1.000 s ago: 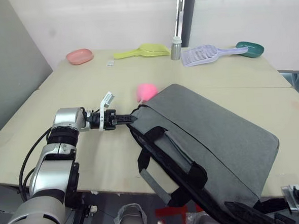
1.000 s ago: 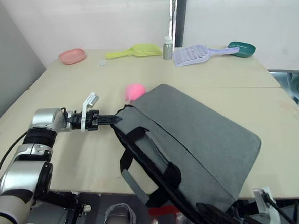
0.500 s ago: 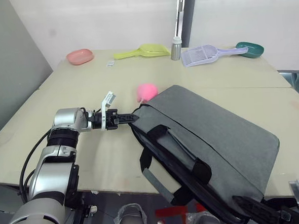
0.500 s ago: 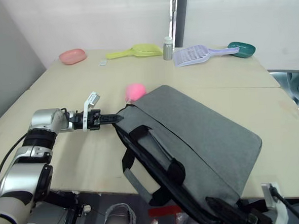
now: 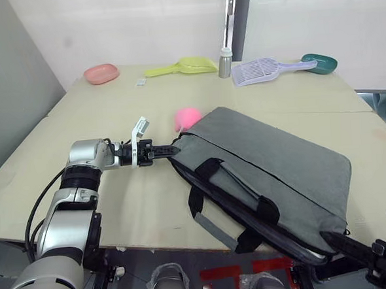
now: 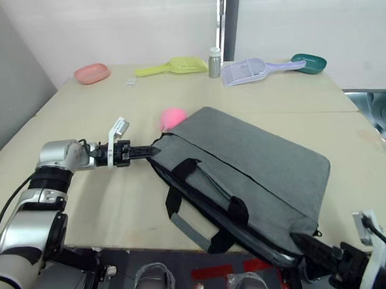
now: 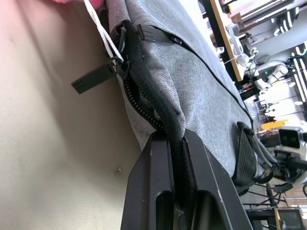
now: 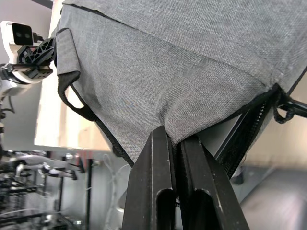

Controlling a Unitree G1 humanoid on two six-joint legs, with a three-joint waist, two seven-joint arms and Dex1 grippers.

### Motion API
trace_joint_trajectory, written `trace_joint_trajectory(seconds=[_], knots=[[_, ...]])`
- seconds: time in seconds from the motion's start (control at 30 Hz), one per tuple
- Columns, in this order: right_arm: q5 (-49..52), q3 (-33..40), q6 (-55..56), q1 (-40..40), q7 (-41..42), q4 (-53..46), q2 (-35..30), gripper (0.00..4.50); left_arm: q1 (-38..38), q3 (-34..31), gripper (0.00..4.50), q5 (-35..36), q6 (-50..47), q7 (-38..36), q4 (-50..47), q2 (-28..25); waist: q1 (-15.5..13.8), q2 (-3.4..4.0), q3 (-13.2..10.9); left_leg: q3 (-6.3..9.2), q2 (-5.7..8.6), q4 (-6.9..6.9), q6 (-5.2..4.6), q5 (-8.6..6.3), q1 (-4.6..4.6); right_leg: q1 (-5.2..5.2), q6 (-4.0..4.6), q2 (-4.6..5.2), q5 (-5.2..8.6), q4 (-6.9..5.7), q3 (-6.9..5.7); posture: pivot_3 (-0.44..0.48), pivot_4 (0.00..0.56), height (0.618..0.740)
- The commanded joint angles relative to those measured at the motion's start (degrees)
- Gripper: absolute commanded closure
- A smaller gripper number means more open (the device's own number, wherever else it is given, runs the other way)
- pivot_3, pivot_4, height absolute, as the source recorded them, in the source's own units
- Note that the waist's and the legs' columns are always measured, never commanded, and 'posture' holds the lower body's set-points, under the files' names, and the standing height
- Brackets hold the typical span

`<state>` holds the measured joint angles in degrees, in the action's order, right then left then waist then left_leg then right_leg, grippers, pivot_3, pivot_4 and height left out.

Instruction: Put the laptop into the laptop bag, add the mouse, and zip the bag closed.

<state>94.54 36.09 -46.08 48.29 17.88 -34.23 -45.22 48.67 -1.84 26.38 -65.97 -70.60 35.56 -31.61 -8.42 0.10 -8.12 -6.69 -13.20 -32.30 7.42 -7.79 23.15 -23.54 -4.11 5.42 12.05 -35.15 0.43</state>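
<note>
The grey laptop bag [image 5: 273, 169] lies flat on the table, its near right corner past the front edge, black handles [image 5: 211, 173] toward me. My left gripper [image 5: 169, 151] is shut on the bag's black zipper edge at its left corner; the left wrist view has the two fingers [image 7: 156, 158] pinching that edge, with the zipper pull [image 7: 96, 76] and a white string just beyond. At the near right corner my right gripper [image 5: 333, 241] is shut on the grey fabric [image 8: 158, 91], fingers [image 8: 194, 158] pressed together. The laptop and the mouse are hidden or out of view.
A pink plush [image 5: 187, 117] sits against the bag's far left edge. Along the back of the table [image 5: 138, 207] are a pink dish [image 5: 101, 73], a yellow-green scoop [image 5: 185, 67], a metal bottle [image 5: 225, 62], a lavender slotted scoop [image 5: 264, 70] and a green scoop [image 5: 320, 62].
My right gripper went from open to shut on the bag's near right corner. The bag's near end swung rightward and the bag now lies flatter. The left gripper kept its hold.
</note>
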Motion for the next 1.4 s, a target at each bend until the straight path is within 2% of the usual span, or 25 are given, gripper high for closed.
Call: trace_joint_trajectory(seconds=[0.03,0.17,0.33,0.43,0.6,0.7,0.83,1.17,1.4], knots=[[-1.11,-0.16,0.04,-8.65,-4.53,3.01,-3.57,4.48,0.51,-5.08,4.5,2.14,1.13,1.12,-1.81,-4.07,0.28,0.01,0.0,-0.01,0.0,-0.03,0.0,0.0,-0.01,0.0,0.0,0.0,-0.01,-0.03,0.02,0.0,0.15,0.74],[-3.01,-5.77,-2.51,-20.33,-5.59,5.54,-7.19,4.48,-1.05,-7.16,4.5,3.56,0.57,1.87,-3.57,-6.93,0.58,0.06,0.01,0.0,-0.01,-0.11,0.0,0.01,-0.05,-0.01,-0.02,-0.01,-0.02,-0.17,0.03,0.0,0.15,0.74],[-11.19,-14.96,-6.37,-34.36,-2.66,11.51,-10.42,4.48,-9.19,-10.28,4.5,7.92,-4.16,2.93,-15.51,-12.18,1.18,0.06,0.01,0.0,-0.01,-0.12,0.0,0.03,0.05,-0.02,0.0,-0.02,-0.01,-0.1,-0.01,0.0,0.15,0.74],[-16.53,-21.14,-8.49,-42.58,1.47,14.06,-11.04,4.48,-18.03,-14.89,4.5,11.03,-7.44,5.12,-26.2,-15.63,2.02,0.06,0.01,0.0,-0.02,-0.12,0.01,0.02,0.08,-0.04,0.04,-0.01,0.01,-0.1,-0.05,0.0,0.15,0.74],[-23.93,-28.6,-9.89,-51.12,10.0,15.2,-10.19,4.48,-26.17,-25.1,4.5,15.91,-12.24,11.42,-37.65,-15.67,1.94,0.05,0.0,0.06,-0.08,-0.32,-0.03,0.02,0.09,-0.01,0.13,-0.01,0.06,-0.29,-0.17,0.0,0.15,0.74],[-27.23,-30.89,-9.97,-53.62,14.44,15.35,-9.79,4.48,-30.76,-28.69,4.5,17.61,-12.91,14.0,-42.92,-15.09,2.28,0.04,0.01,0.06,-0.08,-0.47,-0.05,0.01,0.09,0.01,0.14,0.01,0.05,-0.37,-0.14,0.0,0.15,0.74],[-30.83,-31.73,-9.46,-56.38,18.38,16.61,-8.88,4.48,-33.59,-31.89,4.5,19.37,-12.56,17.5,-44.75,-12.94,2.24,0.04,0.01,0.07,-0.09,-0.55,-0.12,0.03,0.08,0.01,0.15,0.01,0.05,-0.48,-0.14,0.0,0.15,0.74],[-40.85,-32.95,-9.02,-64.07,25.62,22.83,-8.7,4.48,-40.12,-28.02,4.5,20.43,-8.36,19.04,-46.55,-9.3,2.82,0.01,0.03,0.03,-0.1,-0.84,-0.24,0.04,0.06,0.0,0.23,0.0,0.0,-0.7,-0.01,0.0,0.15,0.74],[-41.79,-29.08,-9.93,-61.83,30.15,21.43,-10.83,4.48,-39.18,-23.5,4.5,21.96,-6.93,20.47,-47.14,-6.45,2.1,0.01,0.03,0.03,-0.07,-0.85,-0.29,0.03,0.07,0.0,0.24,0.03,0.0,-0.7,-0.01,0.0,0.15,0.74]])
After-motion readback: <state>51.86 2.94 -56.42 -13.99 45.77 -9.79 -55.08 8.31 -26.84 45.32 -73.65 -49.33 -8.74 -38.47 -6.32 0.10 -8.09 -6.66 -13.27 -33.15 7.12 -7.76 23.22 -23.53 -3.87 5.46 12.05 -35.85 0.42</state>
